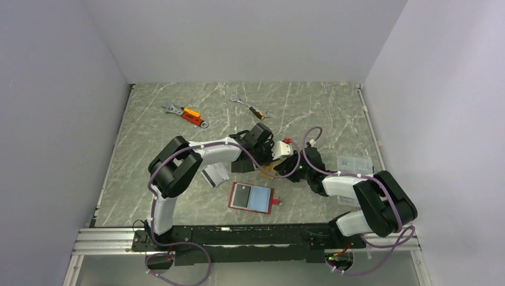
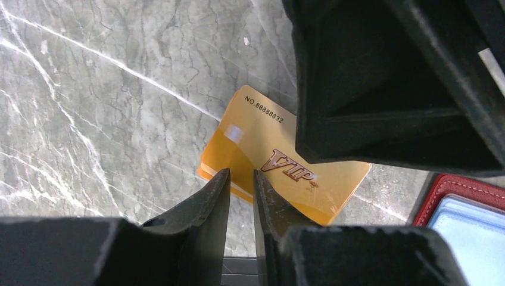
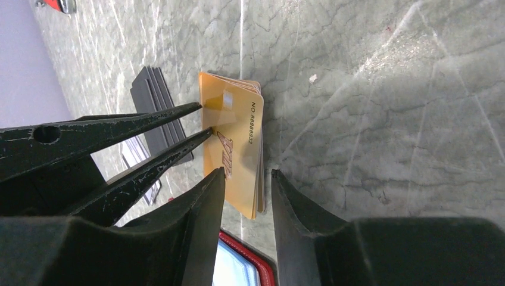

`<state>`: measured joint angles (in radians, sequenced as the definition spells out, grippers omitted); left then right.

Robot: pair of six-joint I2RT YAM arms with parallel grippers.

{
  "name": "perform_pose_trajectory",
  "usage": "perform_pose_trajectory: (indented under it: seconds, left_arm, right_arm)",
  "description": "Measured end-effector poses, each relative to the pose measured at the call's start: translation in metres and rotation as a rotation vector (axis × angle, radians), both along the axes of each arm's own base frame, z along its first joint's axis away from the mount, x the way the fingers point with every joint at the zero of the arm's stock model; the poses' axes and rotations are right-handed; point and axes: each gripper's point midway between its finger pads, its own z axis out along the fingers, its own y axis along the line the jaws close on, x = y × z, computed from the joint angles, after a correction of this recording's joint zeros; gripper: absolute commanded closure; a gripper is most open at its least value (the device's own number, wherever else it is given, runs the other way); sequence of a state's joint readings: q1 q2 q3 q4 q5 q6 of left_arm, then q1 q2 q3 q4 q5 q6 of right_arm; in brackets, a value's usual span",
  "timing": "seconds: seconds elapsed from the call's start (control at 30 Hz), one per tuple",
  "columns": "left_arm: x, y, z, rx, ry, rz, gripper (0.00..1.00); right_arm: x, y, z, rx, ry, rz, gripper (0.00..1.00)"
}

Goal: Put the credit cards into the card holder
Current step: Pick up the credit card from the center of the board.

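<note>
A stack of orange-gold credit cards [image 2: 262,143] marked VIP lies on the marble table beside the open red card holder [image 1: 251,198]. My left gripper [image 2: 241,176] is open by a narrow gap, its tips at the stack's near edge. My right gripper [image 3: 248,174] is open and straddles one end of the same stack [image 3: 235,137]. One of its fingers touches the stack and the other stands apart. The left gripper's fingers [image 3: 149,119] reach the stack's long edge from the side. Silver-grey cards [image 1: 215,175] lie left of the holder. The holder's red rim [image 3: 250,255] shows below the right fingers.
An orange-red-handled wrench and a tool with a black-and-yellow handle lie at the back of the table. A clear plastic box [image 1: 354,164] sits at the right. A dark card stack [image 3: 155,98] lies just beyond the orange cards. The holder's left half looks dark, its right half pale blue.
</note>
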<state>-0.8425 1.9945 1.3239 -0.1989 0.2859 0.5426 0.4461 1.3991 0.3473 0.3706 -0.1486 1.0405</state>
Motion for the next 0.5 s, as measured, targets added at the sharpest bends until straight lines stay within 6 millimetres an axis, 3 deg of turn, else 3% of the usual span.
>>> perform_pose_trajectory:
  seconds: [0.27, 0.5]
  left_arm:
    - [-0.006, -0.006, -0.002, -0.016, 0.006, -0.015, 0.75]
    - [-0.024, -0.014, -0.003, -0.076, 0.086, -0.05, 0.75]
  right_arm:
    - [0.0, -0.001, 0.001, -0.004, -0.002, -0.009, 0.59]
    - [0.0, -0.002, 0.001, 0.001, 0.001, -0.016, 0.58]
